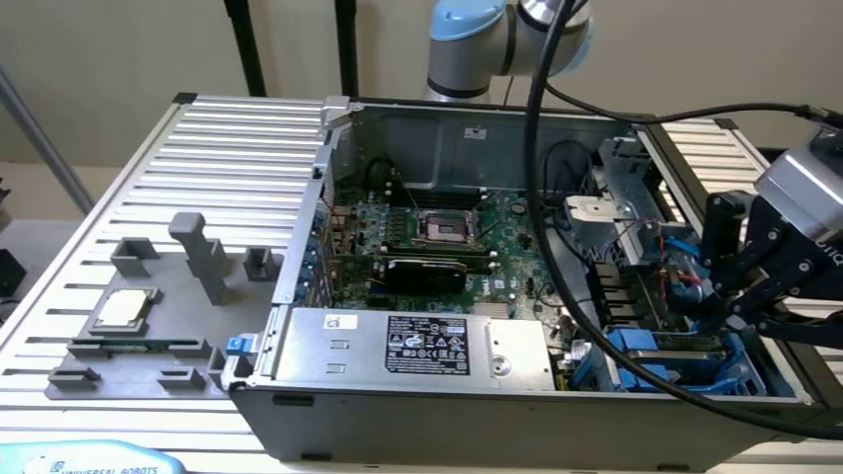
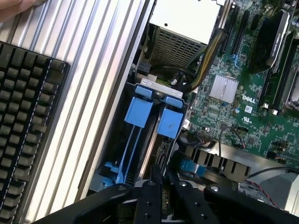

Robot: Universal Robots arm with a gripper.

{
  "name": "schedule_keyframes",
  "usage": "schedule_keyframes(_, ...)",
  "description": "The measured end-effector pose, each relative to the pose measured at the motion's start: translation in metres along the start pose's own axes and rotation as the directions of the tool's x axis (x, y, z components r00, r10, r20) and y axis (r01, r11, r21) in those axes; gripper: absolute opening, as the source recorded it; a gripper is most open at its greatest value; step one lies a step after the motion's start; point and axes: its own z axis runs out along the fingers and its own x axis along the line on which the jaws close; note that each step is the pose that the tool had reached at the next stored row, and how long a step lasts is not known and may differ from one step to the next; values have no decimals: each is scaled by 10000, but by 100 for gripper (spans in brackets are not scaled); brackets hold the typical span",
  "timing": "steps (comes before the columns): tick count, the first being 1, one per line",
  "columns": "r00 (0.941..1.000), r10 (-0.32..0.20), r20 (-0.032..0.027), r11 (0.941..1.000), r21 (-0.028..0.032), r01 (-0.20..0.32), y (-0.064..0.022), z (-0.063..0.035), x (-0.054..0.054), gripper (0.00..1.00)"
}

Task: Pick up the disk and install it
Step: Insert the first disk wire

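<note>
- The gripper (image 1: 737,301) hangs at the drive bay corner of the open computer case (image 1: 395,395), on the exterior view's right; in the wrist view its black fingers (image 2: 150,196) stand close together with only a narrow slot between them, just above the bay.
- The disk (image 2: 154,135) sits on edge in the drive bay, its blue plastic frame tabs (image 2: 138,112) side by side; whether the fingers actually pinch its edge or merely hover over it I cannot tell.
- Risk: if the disk is not fully seated, a push off its axis could jam the blue frame against the bay rails.
- Risk: the yellow and black cable bundle (image 2: 208,58) and the red wires (image 1: 646,232) run close to the bay, so a sideways drift could snag them.
- Risk: the motherboard (image 2: 233,112) lies just beside the bay; a slip that way could strike its components.
- The thick black robot cable (image 1: 540,197) drapes across the case and could catch on its edge.
</note>
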Motion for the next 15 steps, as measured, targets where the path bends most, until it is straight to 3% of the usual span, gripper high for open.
schedule_keyframes(2, 9999, 153, 50, 9998, -106, -152, 2, 3, 0, 16)
schedule_keyframes(5, 9984, 553, 122, 9983, -180, -551, 2, 15, 1, 16)
schedule_keyframes(10, 9894, 1434, 223, 9896, -147, -1431, -3, 46, 4, 16)
schedule_keyframes(15, 9723, 2315, 327, 9728, -92, -2313, -6, 76, 6, 16)
